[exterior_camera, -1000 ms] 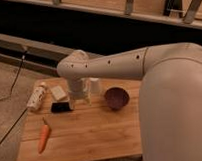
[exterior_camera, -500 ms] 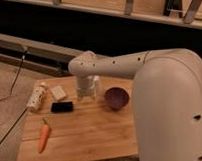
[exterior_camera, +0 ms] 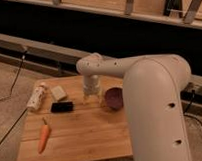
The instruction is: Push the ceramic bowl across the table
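hand [exterior_camera: 92, 93] nearer ceramic bowl [exterior_camera: 113, 98], over table [exterior_camera: 81, 135]

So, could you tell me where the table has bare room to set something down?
The bare patch is the near half of the table, between the carrot and the arm. The far half is crowded: bottle, tan block, black object, and the gripper beside the ceramic bowl.

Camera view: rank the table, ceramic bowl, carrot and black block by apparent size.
1. table
2. ceramic bowl, even though it is partly hidden
3. carrot and black block: unranked, because the carrot is longer but thinner and nearer the camera

The gripper hangs just left of the bowl.
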You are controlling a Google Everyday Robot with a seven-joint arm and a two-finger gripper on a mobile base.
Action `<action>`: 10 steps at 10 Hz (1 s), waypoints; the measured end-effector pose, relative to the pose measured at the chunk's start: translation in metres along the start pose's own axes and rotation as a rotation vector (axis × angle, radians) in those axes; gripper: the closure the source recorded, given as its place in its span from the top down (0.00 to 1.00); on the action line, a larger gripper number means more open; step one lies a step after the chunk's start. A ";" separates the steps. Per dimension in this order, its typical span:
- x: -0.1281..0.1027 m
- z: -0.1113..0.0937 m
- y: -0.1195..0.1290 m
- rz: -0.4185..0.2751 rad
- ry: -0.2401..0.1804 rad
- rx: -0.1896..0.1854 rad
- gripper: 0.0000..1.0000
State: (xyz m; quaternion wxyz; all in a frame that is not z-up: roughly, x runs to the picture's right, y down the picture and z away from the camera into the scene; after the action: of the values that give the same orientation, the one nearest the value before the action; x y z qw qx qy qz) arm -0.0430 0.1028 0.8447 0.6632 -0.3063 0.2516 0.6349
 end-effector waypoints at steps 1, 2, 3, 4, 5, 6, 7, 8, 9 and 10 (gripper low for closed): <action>-0.008 0.007 -0.004 0.009 0.003 -0.005 0.65; -0.017 0.015 -0.009 0.018 0.007 -0.010 0.65; -0.021 0.019 -0.012 0.025 0.009 -0.012 0.65; -0.026 0.025 -0.016 0.032 0.013 -0.014 0.65; -0.031 0.029 -0.021 0.042 0.015 -0.012 0.65; -0.034 0.031 -0.027 0.053 0.015 -0.009 0.65; -0.036 0.031 -0.033 0.064 0.014 -0.005 0.65; -0.038 0.031 -0.040 0.079 0.012 -0.003 0.65; -0.040 0.030 -0.049 0.105 0.008 -0.002 0.65; -0.040 0.029 -0.055 0.119 0.006 -0.001 0.65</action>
State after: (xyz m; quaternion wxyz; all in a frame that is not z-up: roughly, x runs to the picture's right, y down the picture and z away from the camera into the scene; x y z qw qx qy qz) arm 0.0071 0.0959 0.8983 0.6233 -0.2931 0.2711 0.6724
